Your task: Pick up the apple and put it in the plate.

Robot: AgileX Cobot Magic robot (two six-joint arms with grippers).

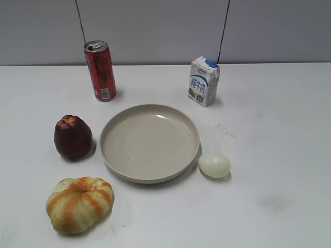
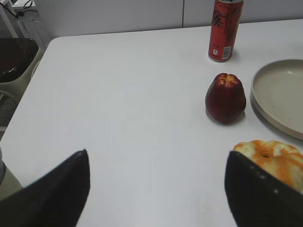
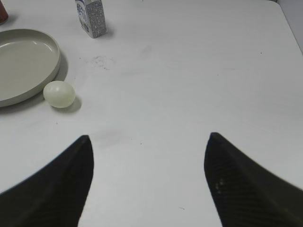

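The dark maroon apple stands upright on the white table just left of the beige plate. It also shows in the left wrist view, ahead and to the right of my left gripper, which is open and empty well short of it. The plate's rim shows at the right of that view. My right gripper is open and empty over bare table, with the plate far ahead to its left. Neither gripper appears in the exterior view.
A red can stands behind the apple and a small milk carton behind the plate. An orange-striped bun lies in front of the apple. A pale egg lies by the plate's right rim.
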